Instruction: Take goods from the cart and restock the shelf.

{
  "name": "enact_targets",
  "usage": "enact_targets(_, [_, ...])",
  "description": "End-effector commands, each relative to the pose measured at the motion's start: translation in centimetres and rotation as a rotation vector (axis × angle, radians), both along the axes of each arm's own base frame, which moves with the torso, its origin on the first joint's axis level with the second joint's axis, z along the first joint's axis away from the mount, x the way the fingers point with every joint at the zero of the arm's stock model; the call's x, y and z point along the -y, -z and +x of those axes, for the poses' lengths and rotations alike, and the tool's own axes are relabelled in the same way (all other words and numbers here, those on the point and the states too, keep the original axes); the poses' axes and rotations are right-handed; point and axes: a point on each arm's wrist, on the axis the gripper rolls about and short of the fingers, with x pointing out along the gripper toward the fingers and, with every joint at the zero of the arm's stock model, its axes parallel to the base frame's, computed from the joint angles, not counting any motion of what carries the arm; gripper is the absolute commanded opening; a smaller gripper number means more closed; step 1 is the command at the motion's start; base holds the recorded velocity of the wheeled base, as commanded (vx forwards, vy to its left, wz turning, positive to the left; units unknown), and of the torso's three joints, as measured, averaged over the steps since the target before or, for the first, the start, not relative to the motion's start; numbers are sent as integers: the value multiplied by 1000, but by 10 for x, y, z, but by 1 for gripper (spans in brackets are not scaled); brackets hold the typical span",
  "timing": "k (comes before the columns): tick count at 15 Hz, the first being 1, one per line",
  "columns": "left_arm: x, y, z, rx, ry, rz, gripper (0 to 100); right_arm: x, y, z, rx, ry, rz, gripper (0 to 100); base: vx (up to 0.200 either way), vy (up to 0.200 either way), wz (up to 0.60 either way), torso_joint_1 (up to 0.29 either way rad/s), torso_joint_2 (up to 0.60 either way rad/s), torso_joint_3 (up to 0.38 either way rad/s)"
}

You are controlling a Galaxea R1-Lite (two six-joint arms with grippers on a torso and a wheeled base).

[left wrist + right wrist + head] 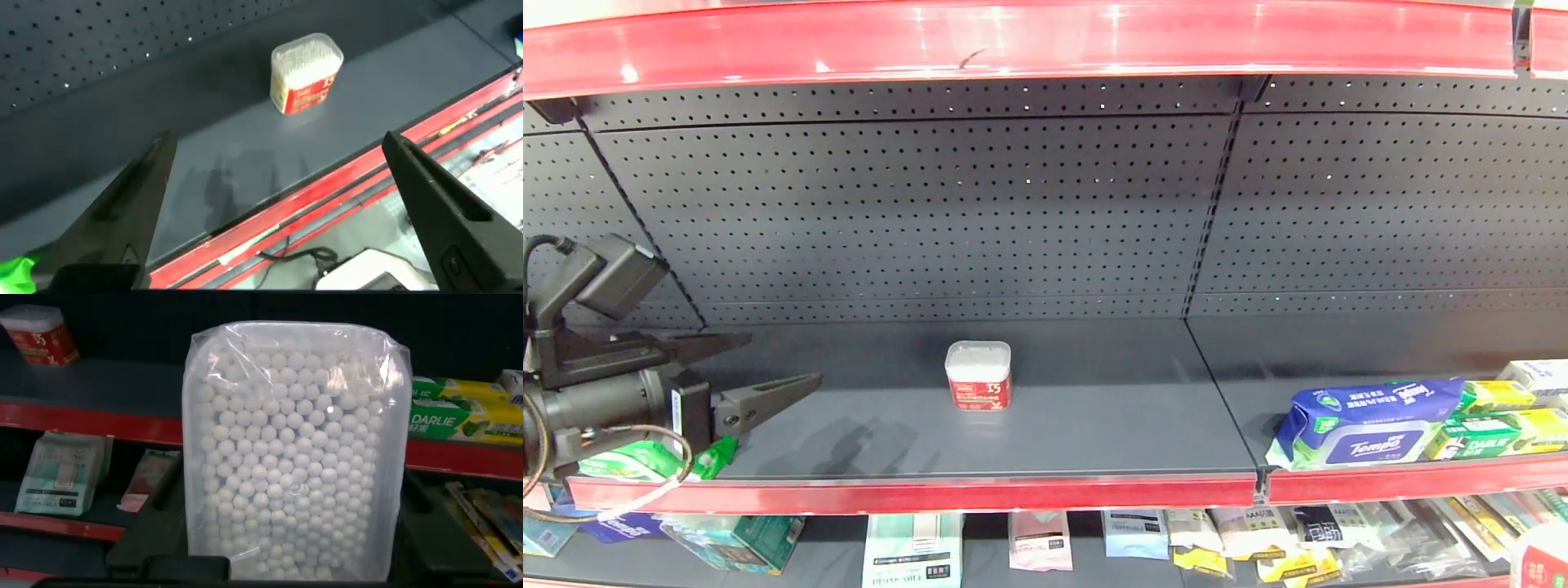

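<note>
On the grey shelf (1094, 425) a small tub (978, 376) with a red label stands alone, upright, near the middle of the left bay. Well apart from it, at the shelf's left end, the left gripper (783, 358) hangs above the board with its fingers spread wide and nothing between them. A green pack (645, 461) lies just below it at the red lip (915, 492).

The right gripper (292, 506) grips a clear tub (294, 416) of white cotton swabs, one dark finger on each side. This tub is held upright in front of the shelf and not yet on it.

Likely troubles:
- the tub is wrapped in thin film, so it may slip in the grip
- brought in low, its base may catch the red lip
- set down upright, it may tip over
- brought in too far left, it may knock the other tub or meet the open left gripper

As for writing, the tub's label, the wipes pack (1372, 420) and the green boxes (1494, 425) in the right bay all carry print, as do the packs on the lower shelf; the held tub shows no label on this face
</note>
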Motion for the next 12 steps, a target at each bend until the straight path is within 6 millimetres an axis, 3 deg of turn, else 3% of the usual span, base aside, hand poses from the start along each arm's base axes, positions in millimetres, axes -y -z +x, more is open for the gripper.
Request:
enact_targets(1, [0,6,1,-29,3,-1,100,0,0,0,-4,11,20,0,0,0,0,0,0,0])
enact_targets(8, [-1,11,-22,40,-6,87,100,2,0,0,-8,102,93,0,0,0,0,0,0,0])
enact_targets(12, [-1,15,-12,13,1,82,100,2,1,0,-12,170,5,0,0,0,0,0,0,0])
